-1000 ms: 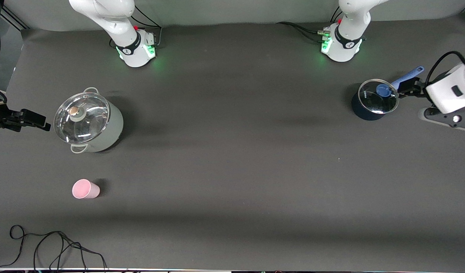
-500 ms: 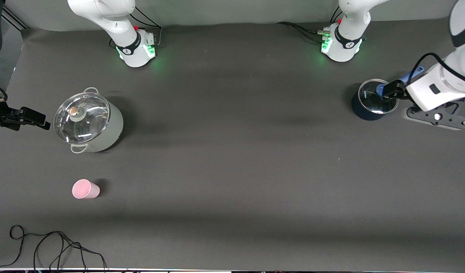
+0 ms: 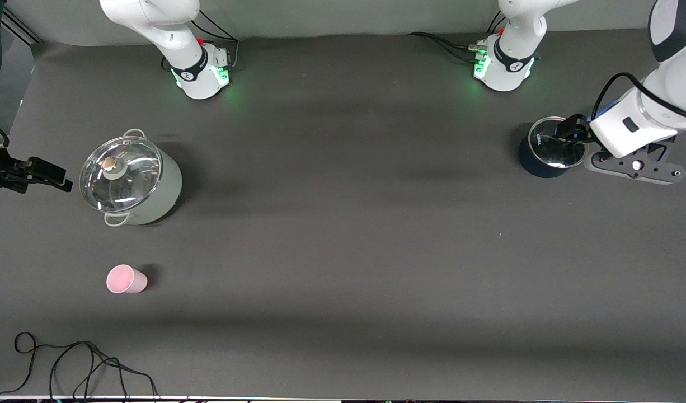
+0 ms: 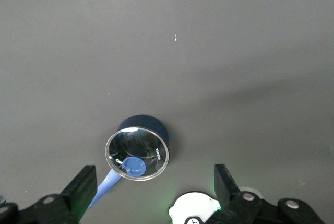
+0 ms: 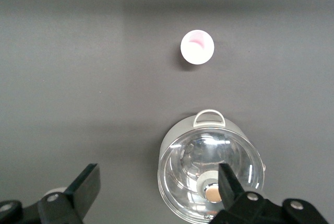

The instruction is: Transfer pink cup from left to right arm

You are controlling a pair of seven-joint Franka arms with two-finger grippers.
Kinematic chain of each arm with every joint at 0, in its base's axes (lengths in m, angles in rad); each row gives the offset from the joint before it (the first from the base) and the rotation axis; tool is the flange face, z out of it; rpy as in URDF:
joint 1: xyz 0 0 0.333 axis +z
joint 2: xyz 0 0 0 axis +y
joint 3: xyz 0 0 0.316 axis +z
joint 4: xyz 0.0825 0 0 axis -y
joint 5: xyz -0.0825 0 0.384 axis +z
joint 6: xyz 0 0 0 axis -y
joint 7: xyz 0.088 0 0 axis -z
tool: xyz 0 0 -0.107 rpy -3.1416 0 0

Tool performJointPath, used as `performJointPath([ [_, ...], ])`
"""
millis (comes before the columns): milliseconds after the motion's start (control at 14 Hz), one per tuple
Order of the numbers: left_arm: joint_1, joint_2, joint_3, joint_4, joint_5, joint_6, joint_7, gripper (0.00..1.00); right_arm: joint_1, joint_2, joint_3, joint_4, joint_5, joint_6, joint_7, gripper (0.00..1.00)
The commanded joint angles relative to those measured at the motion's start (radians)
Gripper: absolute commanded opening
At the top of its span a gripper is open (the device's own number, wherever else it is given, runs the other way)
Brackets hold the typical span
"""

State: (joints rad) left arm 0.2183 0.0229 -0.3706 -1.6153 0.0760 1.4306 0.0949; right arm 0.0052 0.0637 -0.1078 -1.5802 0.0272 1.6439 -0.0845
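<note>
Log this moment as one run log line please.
pink cup: on table, untouched, nearer camera than grey pot | left gripper: open, over blue saucepan | right gripper: open, beside grey pot | handover: not begun

The cup (image 3: 126,279) is set nearer the front camera than the lidded pot (image 3: 131,179), both toward the right arm's end. The saucepan (image 3: 550,148) is placed toward the left arm's end.

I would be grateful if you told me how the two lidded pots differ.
The grey-green pot is larger and pale, with two loop handles; the dark blue pot is smaller, with one long blue handle. The grey-green pot's lid knob is tan; the blue pot's is blue. Both stand upright under glass lids.
</note>
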Motion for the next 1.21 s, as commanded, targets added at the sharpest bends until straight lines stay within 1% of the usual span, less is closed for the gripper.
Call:
performJointPath([
  [0,-0.224,-0.064,0.233,-0.07,-0.015,0.034,-0.014,1.0,0.018,-0.016,-0.006,0.002,-0.006,0.002,0.014,1.0],
  [71,-0.297,-0.07,0.302,-0.078,-0.015,0.051,-0.014,1.0,0.016,-0.016,-0.006,0.002,-0.006,0.002,0.014,1.0],
  [143,-0.333,-0.072,0.34,-0.083,-0.016,0.065,-0.014,1.0,0.016,-0.016,-0.006,0.0,-0.006,0.001,0.012,1.0],
  [429,-0.336,-0.061,0.338,-0.069,-0.019,0.12,-0.015,1.0,0.016,-0.015,-0.004,0.0,-0.006,0.001,0.012,1.0],
  [571,-0.333,-0.061,0.326,-0.06,-0.016,0.111,-0.003,1.0,0.016,-0.015,-0.004,0.0,-0.006,0.001,0.012,1.0],
  [786,-0.321,-0.054,0.332,-0.061,-0.004,0.099,0.008,1.0,0.016,-0.015,-0.003,-0.001,-0.004,-0.002,0.0,1.0],
  [929,-0.3,-0.052,0.334,-0.063,-0.005,0.099,0.063,1.0,0.018,-0.015,-0.003,0.0,-0.006,-0.013,-0.007,1.0],
  [1143,-0.271,-0.052,0.334,-0.067,-0.047,0.166,0.057,1.0,0.018,-0.015,-0.003,0.0,-0.006,-0.013,-0.008,1.0],
])
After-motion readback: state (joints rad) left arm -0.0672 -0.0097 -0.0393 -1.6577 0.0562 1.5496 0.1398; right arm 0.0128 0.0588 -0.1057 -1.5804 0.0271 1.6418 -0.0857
